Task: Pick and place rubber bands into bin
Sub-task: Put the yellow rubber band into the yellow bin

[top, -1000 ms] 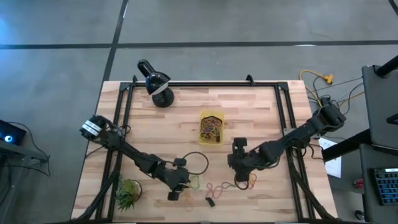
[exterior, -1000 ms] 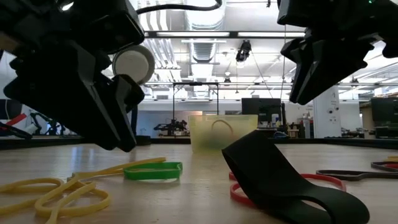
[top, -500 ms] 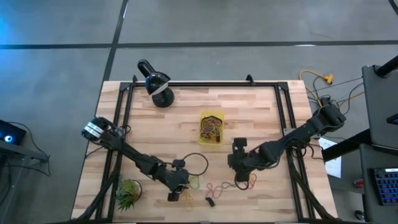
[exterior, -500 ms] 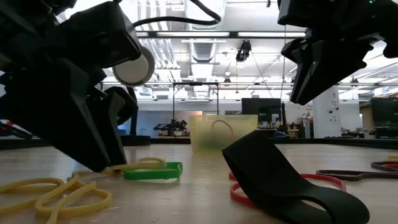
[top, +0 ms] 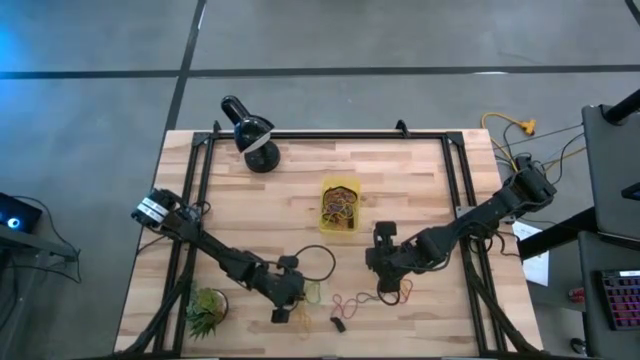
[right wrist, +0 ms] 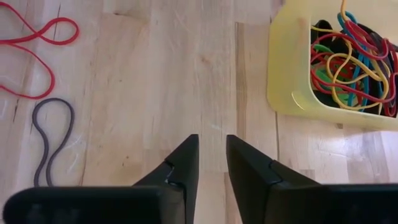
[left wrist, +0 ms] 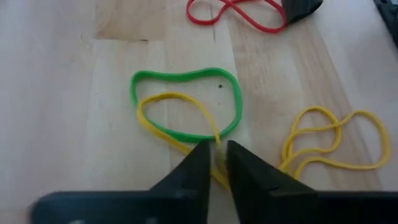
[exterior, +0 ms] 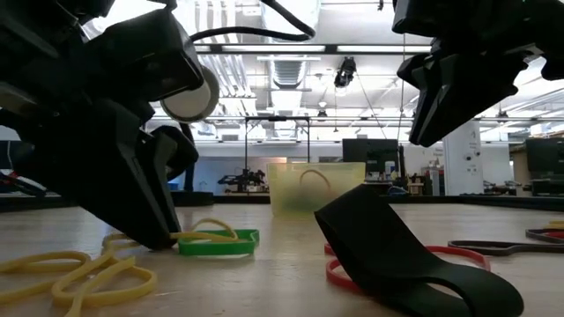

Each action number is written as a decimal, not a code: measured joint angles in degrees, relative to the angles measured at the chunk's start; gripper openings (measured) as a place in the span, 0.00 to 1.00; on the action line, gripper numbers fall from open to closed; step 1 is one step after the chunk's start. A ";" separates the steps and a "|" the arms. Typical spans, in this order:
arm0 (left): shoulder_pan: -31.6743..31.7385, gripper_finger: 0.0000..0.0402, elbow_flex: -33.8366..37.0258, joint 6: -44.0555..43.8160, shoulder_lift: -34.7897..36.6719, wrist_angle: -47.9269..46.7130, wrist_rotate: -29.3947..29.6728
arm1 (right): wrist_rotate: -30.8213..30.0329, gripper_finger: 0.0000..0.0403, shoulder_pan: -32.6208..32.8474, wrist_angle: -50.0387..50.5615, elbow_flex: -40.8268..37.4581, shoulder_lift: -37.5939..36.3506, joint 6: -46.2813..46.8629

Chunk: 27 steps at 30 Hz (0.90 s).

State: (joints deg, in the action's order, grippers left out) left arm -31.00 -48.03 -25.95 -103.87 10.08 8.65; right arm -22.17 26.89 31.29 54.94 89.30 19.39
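Your left gripper (left wrist: 216, 163), open a second ago, is closing on the yellow rubber band (left wrist: 177, 118) lying across the green band (left wrist: 184, 106) near the tabletop's front edge. Your right gripper (right wrist: 211, 163) hovers slightly parted, empty, beside the yellow bin (right wrist: 292, 81).

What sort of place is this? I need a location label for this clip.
Probably a robotics lab or workshop. Exposed ceiling ducts and monitors show beyond the wooden table, which stands on a bare concrete floor with loose cables beside it.
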 joint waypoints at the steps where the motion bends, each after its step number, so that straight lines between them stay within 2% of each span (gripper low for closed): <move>1: 0.00 0.05 0.00 0.77 0.10 -0.12 0.22 | 0.02 0.18 0.00 0.00 0.00 0.00 -0.06; 3: 0.00 0.02 0.06 1.65 0.40 -0.54 0.50 | 0.06 0.17 0.00 -0.02 0.00 0.00 -0.08; 9: 0.01 0.00 0.20 5.20 2.78 -2.81 0.72 | 0.11 0.17 0.00 -0.09 0.00 0.00 -0.06; 13: 0.21 0.00 0.09 5.89 6.91 -7.20 3.55 | 0.11 0.18 0.00 -0.07 0.00 0.00 -0.04; 21: 0.59 0.00 0.07 14.33 17.43 -13.05 15.16 | 0.09 0.18 -0.02 -0.10 0.00 0.02 -0.04; 27: 1.84 0.00 0.11 24.33 24.44 -12.90 28.77 | 0.09 0.17 -0.02 -0.09 0.00 0.02 -0.06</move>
State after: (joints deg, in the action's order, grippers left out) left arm -29.17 -47.92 -1.62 -79.44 -2.81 37.42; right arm -22.09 26.87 31.20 54.94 89.32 19.33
